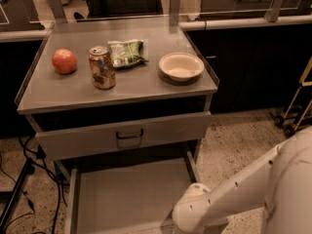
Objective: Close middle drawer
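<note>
The middle drawer (127, 196) is pulled far out below the cabinet's top drawer. I see its long plain grey tray, which looks bare, while its front runs off the bottom of the view. My white arm (229, 199) comes in from the lower right, its rounded joint at the tray's right rail. My gripper lies past that joint, below the bottom edge of the view, near the drawer's front right end.
The top drawer (124, 136) with a dark handle stands slightly out. On the cabinet top (146, 89) sit an apple (64, 61), a can (102, 67), a green bag (126, 52) and a white bowl (181, 66). Cables (29, 179) lie at left and a cart's wheels (285, 123) at right.
</note>
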Robot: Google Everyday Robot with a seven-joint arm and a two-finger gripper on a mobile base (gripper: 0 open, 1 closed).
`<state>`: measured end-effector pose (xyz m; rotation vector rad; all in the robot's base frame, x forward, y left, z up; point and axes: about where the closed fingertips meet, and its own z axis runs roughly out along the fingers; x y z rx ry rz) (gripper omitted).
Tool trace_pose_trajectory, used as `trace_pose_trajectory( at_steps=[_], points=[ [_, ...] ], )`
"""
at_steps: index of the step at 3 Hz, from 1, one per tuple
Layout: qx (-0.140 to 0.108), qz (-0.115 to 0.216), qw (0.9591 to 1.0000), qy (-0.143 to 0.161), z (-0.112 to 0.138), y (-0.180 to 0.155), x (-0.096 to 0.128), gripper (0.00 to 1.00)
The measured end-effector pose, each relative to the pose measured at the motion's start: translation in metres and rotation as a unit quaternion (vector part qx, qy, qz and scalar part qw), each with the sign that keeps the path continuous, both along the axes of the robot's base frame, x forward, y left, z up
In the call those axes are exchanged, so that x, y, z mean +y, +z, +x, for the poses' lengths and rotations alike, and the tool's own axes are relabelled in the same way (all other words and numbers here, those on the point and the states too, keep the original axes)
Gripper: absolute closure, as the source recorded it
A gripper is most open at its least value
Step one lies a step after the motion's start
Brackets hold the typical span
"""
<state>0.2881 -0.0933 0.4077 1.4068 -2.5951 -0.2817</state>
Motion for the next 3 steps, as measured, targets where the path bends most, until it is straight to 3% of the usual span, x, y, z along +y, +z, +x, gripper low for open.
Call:
trace_pose_trajectory(
  at_steps=[1, 3],
  points=[
    [-0.023, -0.030, 0.9993, 0.007, 0.025, -0.005, 0.011, 1.00],
    [-0.066, -0.055, 0.9961, 0.018, 0.061, 0.005, 0.022, 1.00]
  ],
)
